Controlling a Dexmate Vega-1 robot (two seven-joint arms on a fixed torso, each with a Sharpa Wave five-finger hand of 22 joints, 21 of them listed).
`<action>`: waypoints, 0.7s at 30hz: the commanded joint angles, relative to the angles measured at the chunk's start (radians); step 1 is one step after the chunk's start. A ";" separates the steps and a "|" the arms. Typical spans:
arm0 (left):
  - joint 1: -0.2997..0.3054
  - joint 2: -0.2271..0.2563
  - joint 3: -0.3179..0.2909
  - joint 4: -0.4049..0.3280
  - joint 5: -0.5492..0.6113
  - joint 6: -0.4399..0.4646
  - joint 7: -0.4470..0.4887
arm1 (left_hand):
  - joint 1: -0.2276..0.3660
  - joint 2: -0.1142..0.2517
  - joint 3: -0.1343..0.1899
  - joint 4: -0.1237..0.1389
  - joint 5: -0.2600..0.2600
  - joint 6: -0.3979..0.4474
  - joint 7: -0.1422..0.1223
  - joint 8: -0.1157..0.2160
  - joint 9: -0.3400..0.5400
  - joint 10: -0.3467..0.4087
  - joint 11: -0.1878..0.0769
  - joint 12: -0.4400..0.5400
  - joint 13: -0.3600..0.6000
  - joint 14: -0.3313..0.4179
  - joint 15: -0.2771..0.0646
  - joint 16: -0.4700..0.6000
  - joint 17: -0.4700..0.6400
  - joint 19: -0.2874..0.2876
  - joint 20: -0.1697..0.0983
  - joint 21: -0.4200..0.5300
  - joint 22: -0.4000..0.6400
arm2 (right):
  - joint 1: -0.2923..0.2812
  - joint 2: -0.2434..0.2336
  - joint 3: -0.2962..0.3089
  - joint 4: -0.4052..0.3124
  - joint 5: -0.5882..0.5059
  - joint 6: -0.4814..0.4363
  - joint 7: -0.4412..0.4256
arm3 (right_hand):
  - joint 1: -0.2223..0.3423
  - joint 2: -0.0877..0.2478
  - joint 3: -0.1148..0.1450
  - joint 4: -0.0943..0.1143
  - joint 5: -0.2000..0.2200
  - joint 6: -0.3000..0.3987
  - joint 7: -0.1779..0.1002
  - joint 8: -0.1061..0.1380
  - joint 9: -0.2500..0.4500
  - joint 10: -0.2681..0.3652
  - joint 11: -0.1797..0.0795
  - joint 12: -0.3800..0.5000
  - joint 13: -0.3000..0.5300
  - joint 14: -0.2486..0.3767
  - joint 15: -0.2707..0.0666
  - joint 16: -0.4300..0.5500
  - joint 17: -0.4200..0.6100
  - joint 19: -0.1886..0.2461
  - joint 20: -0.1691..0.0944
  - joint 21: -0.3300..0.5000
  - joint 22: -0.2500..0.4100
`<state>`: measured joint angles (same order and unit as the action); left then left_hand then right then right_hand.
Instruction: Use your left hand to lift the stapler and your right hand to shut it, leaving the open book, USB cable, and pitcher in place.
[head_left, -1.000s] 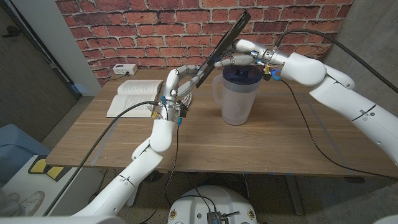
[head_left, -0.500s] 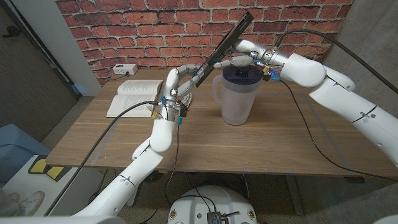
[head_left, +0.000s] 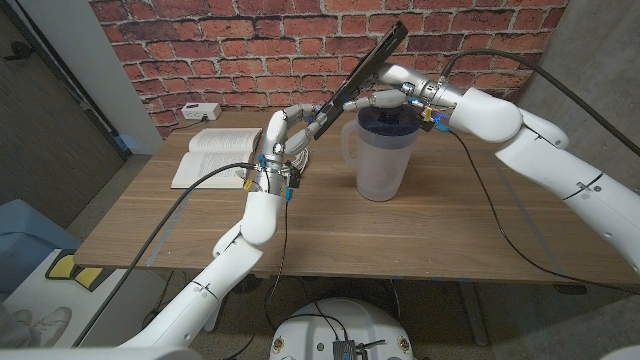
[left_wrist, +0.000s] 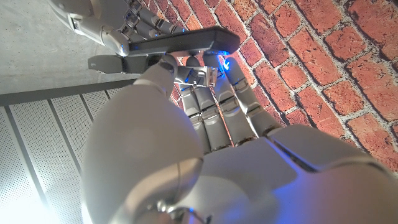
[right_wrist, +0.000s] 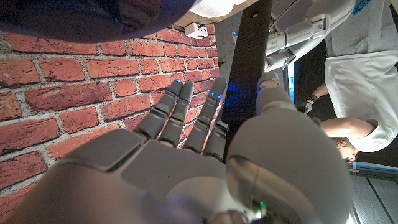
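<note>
Wooden surface (head_left: 450, 240) fronting a brick wall carries, from largest to smallest, a clear pitcher (head_left: 380, 155) at centre, an open book (head_left: 215, 155) on the robot's left, and a small white box (head_left: 200, 112) against the wall; the USB cable cannot be identified with confidence. Black stapler (head_left: 362, 68), long and opened out nearly straight, is held aloft, slanting upward from lower left to upper right above and just behind the pitcher's rim. Left hand (head_left: 290, 135) grasps the stapler's lower end, its fingers (left_wrist: 214, 102) wrapped beneath the bar as the left wrist view shows. Right hand (head_left: 392, 90) meets the stapler's upper stretch with its fingers (right_wrist: 186, 118) extended along the bar and the thumb on the opposite side; whether it clamps or merely touches cannot be told. Lifting appears complete, and the step in hand is judged to be the closing: the next move calls for the right hand to close on the stapler while the left hand lets go, keeping clear of the pitcher directly below. Compared with the frame one second earlier, the stapler's upper end has barely shifted and both hands remain in nearly the same positions.
</note>
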<state>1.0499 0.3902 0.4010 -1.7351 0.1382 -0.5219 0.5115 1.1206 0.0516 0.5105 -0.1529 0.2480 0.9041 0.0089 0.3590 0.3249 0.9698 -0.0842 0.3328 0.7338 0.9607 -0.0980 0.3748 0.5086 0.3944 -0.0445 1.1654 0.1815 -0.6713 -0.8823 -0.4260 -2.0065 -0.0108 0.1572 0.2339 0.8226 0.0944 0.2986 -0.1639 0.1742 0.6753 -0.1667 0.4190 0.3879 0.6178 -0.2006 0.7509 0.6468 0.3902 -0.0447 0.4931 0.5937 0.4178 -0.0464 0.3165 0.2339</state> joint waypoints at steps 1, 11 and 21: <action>0.001 -0.005 -0.001 0.002 -0.008 -0.005 -0.005 | 0.052 0.053 0.024 -0.018 0.006 0.057 -0.047 0.000 0.004 0.048 -0.040 0.004 0.002 0.049 -0.128 0.006 0.014 -0.006 -0.058 0.005 0.001 | -0.018 0.014 0.007 0.006 -0.003 0.012 -0.035 | 0.114 0.081 0.025 0.001 0.004 0.092 -0.037 -0.007 -0.007 0.065 0.001 0.033 0.002 0.041 -0.190 0.025 0.043 -0.002 -0.047 0.033 0.021; -0.001 -0.002 0.001 0.001 -0.010 0.001 -0.014 | 0.049 0.050 0.025 -0.018 0.007 0.062 -0.045 -0.001 0.003 0.052 -0.040 -0.002 -0.004 0.051 -0.130 0.003 0.014 -0.007 -0.058 0.006 0.000 | -0.024 0.020 0.007 0.005 -0.003 0.004 -0.046 | 0.169 0.084 0.038 0.003 0.010 0.124 -0.028 -0.020 -0.018 0.118 0.001 0.034 -0.037 0.079 -0.193 0.039 0.079 -0.004 -0.071 0.064 0.038; -0.004 -0.005 0.004 0.000 -0.017 0.014 -0.017 | 0.040 0.054 0.027 -0.014 0.008 0.035 -0.030 -0.021 -0.001 0.046 -0.048 -0.018 -0.018 0.038 -0.135 -0.008 0.016 -0.016 -0.055 0.007 0.000 | -0.029 0.028 0.010 0.023 0.033 0.026 -0.043 | 0.188 0.082 0.040 0.005 0.013 0.142 -0.027 -0.024 -0.023 0.137 -0.001 0.039 -0.042 0.087 -0.193 0.038 0.091 -0.013 -0.076 0.075 0.045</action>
<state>1.0496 0.3877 0.4018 -1.7337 0.1274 -0.5228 0.4992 1.1206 0.0516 0.5192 -0.1545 0.2524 0.9111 0.0092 0.3435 0.3222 0.9702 -0.0844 0.3172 0.7135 0.9606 -0.0980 0.3707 0.5086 0.3855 -0.0428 1.1654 0.1817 -0.6947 -0.8614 -0.4194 -1.9963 -0.0051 0.1682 0.1928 0.8681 0.0488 0.3319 -0.1584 0.1819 0.7365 -0.1270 0.3941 0.3662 0.7451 -0.2035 0.7845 0.6021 0.4683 -0.0446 0.5265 0.6791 0.4088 -0.0445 0.3869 0.2754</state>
